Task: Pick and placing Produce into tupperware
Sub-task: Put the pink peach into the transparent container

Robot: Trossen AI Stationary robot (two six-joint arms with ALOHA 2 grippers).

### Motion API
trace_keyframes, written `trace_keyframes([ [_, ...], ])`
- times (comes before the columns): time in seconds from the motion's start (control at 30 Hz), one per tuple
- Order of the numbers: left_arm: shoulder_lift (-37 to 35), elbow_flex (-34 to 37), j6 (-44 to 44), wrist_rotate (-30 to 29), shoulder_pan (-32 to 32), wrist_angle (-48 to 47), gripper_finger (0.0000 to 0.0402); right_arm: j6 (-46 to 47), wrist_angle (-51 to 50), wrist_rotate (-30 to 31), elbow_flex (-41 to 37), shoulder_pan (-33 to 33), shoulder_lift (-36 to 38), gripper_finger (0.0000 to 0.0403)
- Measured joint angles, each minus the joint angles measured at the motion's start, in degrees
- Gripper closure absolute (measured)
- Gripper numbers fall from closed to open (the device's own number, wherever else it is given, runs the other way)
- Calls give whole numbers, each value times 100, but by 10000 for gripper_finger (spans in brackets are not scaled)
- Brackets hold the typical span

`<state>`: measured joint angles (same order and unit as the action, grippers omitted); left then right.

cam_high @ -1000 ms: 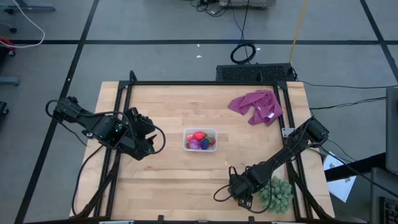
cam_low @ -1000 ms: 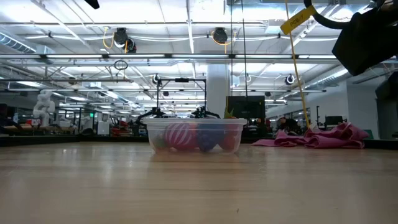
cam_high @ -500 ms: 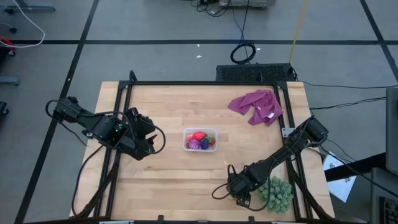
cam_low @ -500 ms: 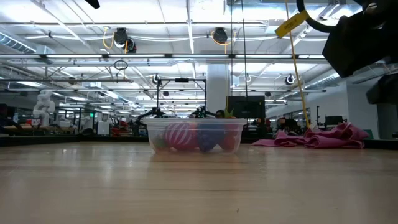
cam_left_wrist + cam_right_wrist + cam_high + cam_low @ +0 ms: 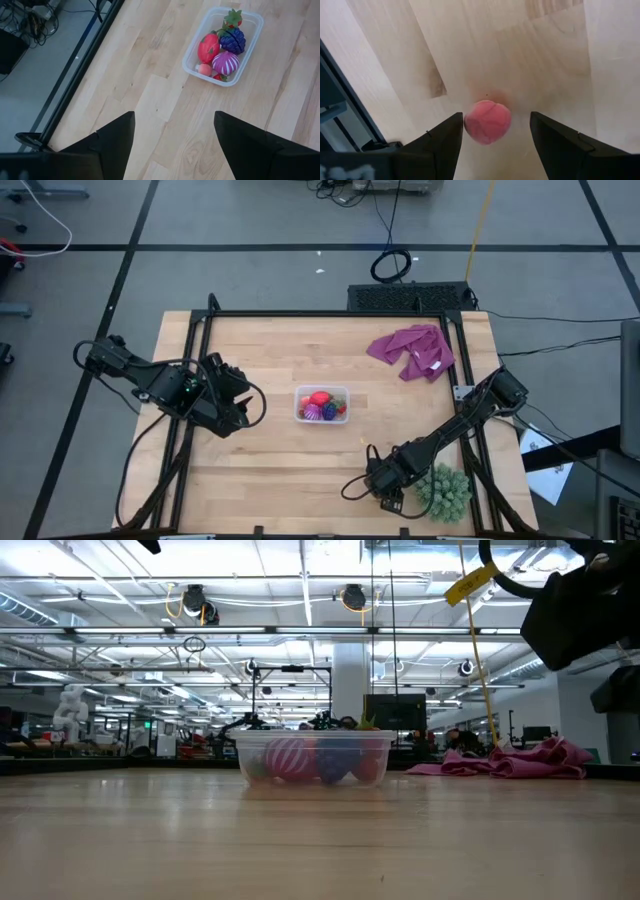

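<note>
Looking down on your bench, you have the tupperware sitting near the middle, its long axis running left to right across the boards, parallel to the near edge. Inside it lie the packed produce: a red strawberry-like piece, a dark purple bumpy fruit, a striped magenta one, a small strawberry with a green cap and a pinkish bit. The red piece lies lengthwise along the box's long side.

Your left hand hangs to the left of the box, well apart from it, its two fingers spread wide with nothing between them.

Your right hand is low over the near right part of the bench, just beside the big green spiky ball. Its fingers stand apart around a round pink fruit that rests on the wood; one finger looks very close to the fruit or touching it, the other has a clear gap. The fruit is nearly round, with a shallow crease on top, so no long axis can be told.

A purple-magenta cloth lies crumpled at the far right of the bench.
</note>
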<state>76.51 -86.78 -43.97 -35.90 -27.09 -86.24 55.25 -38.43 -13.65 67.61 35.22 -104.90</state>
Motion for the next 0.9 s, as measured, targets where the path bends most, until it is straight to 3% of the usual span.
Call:
trace_keyframes([
  [0.5,0,0,4,-2,0,85,128,106,63,-7,-103,0,0,184],
  [0.9,0,0,5,-2,0,85,128,109,50,2,-103,0,0,259],
])
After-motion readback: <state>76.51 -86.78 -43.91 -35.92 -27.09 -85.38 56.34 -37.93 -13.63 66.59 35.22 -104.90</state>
